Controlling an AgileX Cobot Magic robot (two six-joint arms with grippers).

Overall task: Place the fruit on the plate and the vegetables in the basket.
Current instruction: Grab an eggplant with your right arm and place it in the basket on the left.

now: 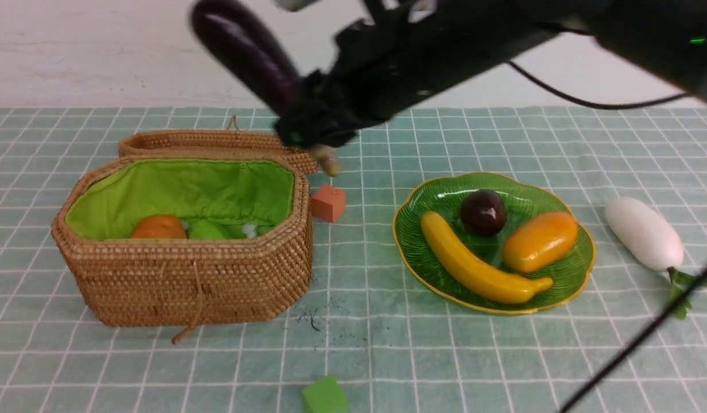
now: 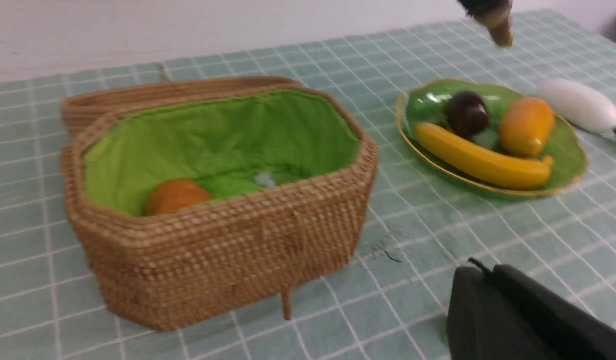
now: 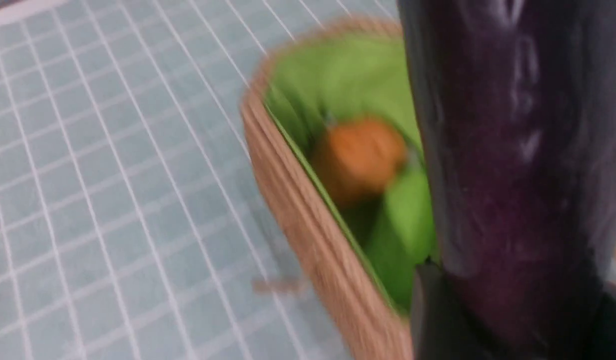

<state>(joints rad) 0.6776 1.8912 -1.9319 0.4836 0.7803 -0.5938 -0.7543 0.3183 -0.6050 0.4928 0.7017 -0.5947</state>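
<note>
In front view, right jaws are clamped on the eggplant (image 1: 244, 54), held aloft nr the basket (image 1: 187, 287) w/ potato (image 1: 158, 228) and gourd (image 1: 207, 230) inside; banana (image 1: 479, 264), mangosteen (image 1: 483, 212), mango (image 1: 540, 241) lie on the plate (image 1: 428, 201), radish (image 1: 643, 232) on the tabletop (image 1: 445, 355) beside it. Left wrist view: can't tell whether left jaws are apart or together. Right wrist view: blurred eggplant in front of basket.

Woven tan rattan basket (image 1: 215, 281) left of ribbed green glass plate (image 1: 433, 206).
Orange-brown potato (image 1: 158, 228) inside the basket; white radish (image 1: 643, 232) right of the plate.
</note>
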